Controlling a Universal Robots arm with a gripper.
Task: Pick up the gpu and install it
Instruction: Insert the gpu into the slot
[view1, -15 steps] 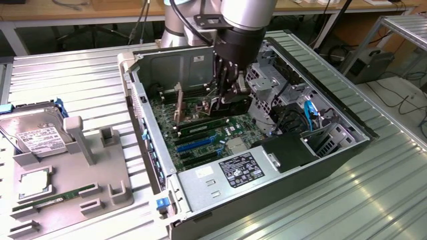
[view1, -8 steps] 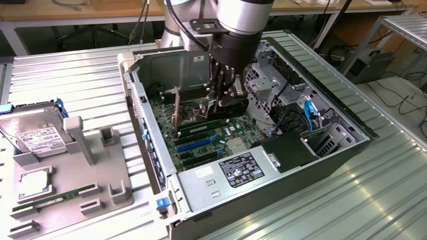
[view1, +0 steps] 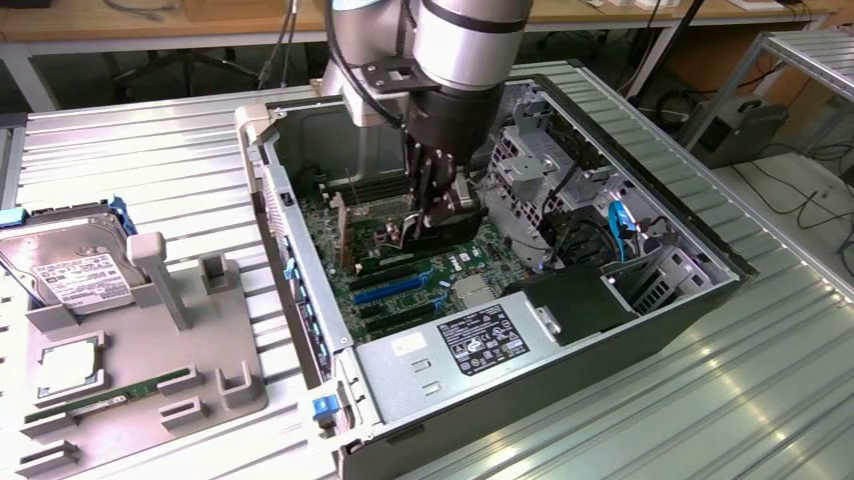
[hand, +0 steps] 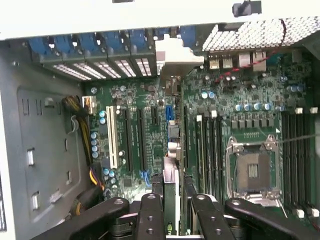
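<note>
The gpu (view1: 438, 236) is a dark flat card standing on edge inside the open computer case (view1: 287, 230), low over the green motherboard (view1: 461, 262). My gripper (view1: 441, 205) reaches straight down into the case and is shut on the card's upper edge. In the wrist view the gpu (hand: 171, 172) runs edge-on between my black fingers (hand: 150, 215), in line with the expansion slots (hand: 135, 140). Its silver bracket (hand: 174, 56) is still short of the rear slot openings. My gripper (hand: 176, 205) hides the near end of the card. Whether the card is seated in a slot I cannot tell.
A grey fixture (view1: 200, 340) at the exterior view's left holds a hard drive (view1: 74, 270), a CPU (view1: 67, 365) and a RAM stick (view1: 114, 392). Inside the case are the power supply (view1: 467, 335), a drive cage (view1: 547, 160) and the CPU socket (hand: 252, 172).
</note>
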